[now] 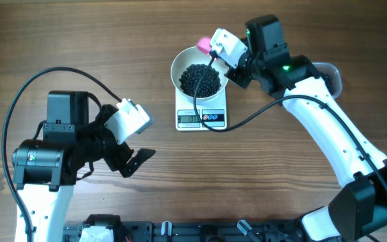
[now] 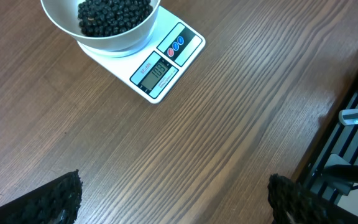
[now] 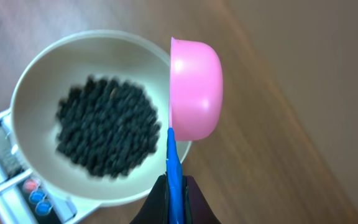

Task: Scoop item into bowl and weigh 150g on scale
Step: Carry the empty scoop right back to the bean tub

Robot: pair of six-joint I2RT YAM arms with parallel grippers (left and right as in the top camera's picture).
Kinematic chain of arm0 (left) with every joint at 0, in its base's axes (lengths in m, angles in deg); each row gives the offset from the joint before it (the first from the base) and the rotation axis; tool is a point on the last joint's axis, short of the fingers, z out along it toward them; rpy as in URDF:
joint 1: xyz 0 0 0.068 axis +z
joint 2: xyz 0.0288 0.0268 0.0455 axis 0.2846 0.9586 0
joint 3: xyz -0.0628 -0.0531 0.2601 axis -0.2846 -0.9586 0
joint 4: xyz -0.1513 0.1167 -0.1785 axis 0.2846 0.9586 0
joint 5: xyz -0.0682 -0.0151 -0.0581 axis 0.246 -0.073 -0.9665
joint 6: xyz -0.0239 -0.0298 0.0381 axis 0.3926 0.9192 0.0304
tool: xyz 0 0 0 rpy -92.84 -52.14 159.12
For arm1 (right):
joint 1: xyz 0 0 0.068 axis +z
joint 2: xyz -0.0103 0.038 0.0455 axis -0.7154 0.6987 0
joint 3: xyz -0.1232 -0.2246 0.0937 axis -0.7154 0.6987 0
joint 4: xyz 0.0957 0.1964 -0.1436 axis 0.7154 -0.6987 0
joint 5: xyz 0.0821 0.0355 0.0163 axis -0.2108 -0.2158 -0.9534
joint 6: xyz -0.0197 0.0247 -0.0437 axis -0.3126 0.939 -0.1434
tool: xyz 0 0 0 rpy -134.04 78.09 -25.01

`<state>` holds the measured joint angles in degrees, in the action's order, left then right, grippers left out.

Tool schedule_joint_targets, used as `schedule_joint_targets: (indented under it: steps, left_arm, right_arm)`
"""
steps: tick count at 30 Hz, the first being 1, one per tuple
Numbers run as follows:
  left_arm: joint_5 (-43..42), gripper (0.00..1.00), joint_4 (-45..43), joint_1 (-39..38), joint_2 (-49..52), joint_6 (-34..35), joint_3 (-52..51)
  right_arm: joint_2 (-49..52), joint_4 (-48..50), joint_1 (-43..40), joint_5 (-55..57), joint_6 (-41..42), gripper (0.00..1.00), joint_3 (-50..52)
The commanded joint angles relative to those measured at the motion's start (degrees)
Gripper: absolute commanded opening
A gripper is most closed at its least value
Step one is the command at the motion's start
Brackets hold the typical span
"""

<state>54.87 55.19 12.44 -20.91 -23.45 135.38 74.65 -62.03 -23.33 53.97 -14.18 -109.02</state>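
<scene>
Underneath: wooden table [image 1: 113,40], carrying everything.
Left gripper [image 1: 134,161]: jaws spread wide, nothing between them, hovering over bare wood well to the left of the scale.
Right gripper [image 3: 176,208]: clamped tight on the blue handle of a pink scoop, up by the bowl's far rim.
Scale [image 1: 213,106]: flat and white at mid-table; display lit, digits too small to read.
Bowl [image 1: 177,67]: white, sitting on the scale.
Pink scoop [image 3: 197,87]: tipped on its side, mouth turned toward the bowl.
Beads [image 1: 200,79]: dark heap inside the bowl.
</scene>
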Motion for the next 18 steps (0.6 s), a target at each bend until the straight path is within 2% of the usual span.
schedule_joint_targets:
  steps: [1,5,10,18]
  left_arm:
    - [-0.1,1.00,-0.2,-0.2,0.0,-1.3,1.1]
    - [-0.1,1.00,-0.2,-0.2,0.0,-1.3,1.1]
    - [-0.1,1.00,-0.2,-0.2,0.0,-1.3,1.1]
    - [-0.1,1.00,-0.2,-0.2,0.0,-1.3,1.1]
  right_arm:
    - [-0.8,1.4,0.0,-2.7,9.1,0.04,-1.4]
    - [-1.0,-0.8,0.0,-11.3,19.6,0.04,-2.7]
    - [-2.9,-1.0,-2.2,-11.4,32.2,0.04,-4.1]
    - [-9.6,-0.6,-15.2,-11.4,45.6,0.04,-7.3]
